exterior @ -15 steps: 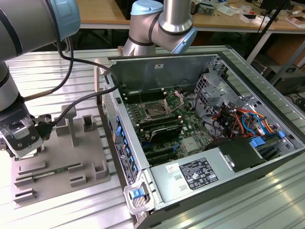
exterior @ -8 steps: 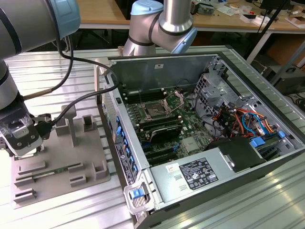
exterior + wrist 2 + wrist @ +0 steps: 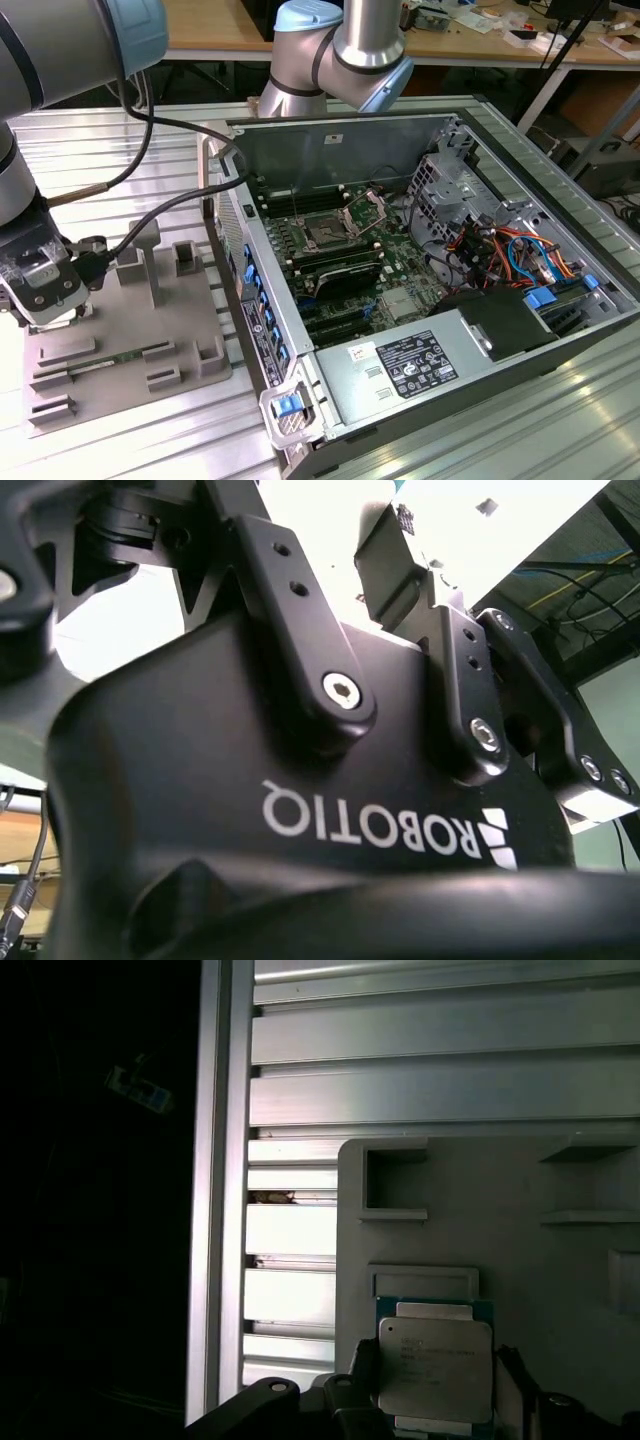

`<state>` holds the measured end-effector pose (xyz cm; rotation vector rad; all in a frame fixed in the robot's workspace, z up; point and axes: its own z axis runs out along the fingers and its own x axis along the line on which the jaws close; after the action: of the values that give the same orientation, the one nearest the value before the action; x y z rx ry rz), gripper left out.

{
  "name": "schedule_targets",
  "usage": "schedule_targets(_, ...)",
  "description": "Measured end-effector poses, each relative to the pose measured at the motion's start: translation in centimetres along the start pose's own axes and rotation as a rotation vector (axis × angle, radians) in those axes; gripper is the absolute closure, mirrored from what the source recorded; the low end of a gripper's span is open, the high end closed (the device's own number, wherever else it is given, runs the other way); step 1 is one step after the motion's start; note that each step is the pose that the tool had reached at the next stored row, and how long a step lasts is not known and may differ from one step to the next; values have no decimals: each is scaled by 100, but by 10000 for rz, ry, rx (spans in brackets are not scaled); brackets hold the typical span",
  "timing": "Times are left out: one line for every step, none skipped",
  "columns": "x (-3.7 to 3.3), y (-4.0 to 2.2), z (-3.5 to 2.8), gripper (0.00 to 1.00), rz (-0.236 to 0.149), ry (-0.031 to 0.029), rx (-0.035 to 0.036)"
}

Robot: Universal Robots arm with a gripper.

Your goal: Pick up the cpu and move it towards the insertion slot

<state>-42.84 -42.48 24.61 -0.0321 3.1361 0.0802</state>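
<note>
The cpu (image 3: 435,1365), a small square chip with a pale metal top on a green rim, lies at the edge of the grey fixture plate (image 3: 560,1260) in the first wrist view. My gripper (image 3: 436,1385) straddles it. One dark finger (image 3: 362,1375) sits against one side of the chip and the other finger against the opposite side. In the exterior view my gripper (image 3: 45,298) hangs low over the far left end of the fixture plate (image 3: 130,335). The insertion slot (image 3: 325,232), with its metal frame raised, sits in the motherboard inside the open computer case, near the exterior view's middle.
The open computer case (image 3: 420,250) stands right of the fixture plate, its side wall (image 3: 255,290) between plate and motherboard. Grey blocks (image 3: 185,258) rise from the plate. A power supply (image 3: 410,365) and bundled cables (image 3: 510,250) fill the case's near side. Ribbed aluminium table (image 3: 560,420) lies all around.
</note>
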Motion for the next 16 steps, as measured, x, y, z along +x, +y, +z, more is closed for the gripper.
schedule_targets(0, 0, -4, 46, 0, 0, 0)
schedule_targets(0, 0, -7, 46, 0, -1, 0)
schedule_targets(0, 1, -15, 46, 0, 0, 1)
schedule_targets(0, 1, -22, 46, 0, 0, 0)
schedule_targets(0, 1, -26, 46, 0, 0, 0)
schedule_targets(0, 1, -29, 46, 0, -1, 0)
schedule_targets(0, 1, -32, 46, 0, -1, 0)
schedule_targets(0, 2, -34, 46, 0, 0, 0)
schedule_targets(0, 2, -38, 46, 0, -1, 0)
schedule_targets(0, 2, -41, 46, 0, 0, 0)
schedule_targets(0, 2, -43, 46, 0, 0, 0)
schedule_targets(0, 2, -45, 46, 0, 0, 0)
schedule_targets(0, 2, -46, 46, 0, -1, 0)
schedule_targets(0, 3, -49, 46, 0, 0, 0)
schedule_targets(0, 3, -51, 46, 0, 0, 0)
schedule_targets(0, 3, -54, 46, 0, 0, 0)
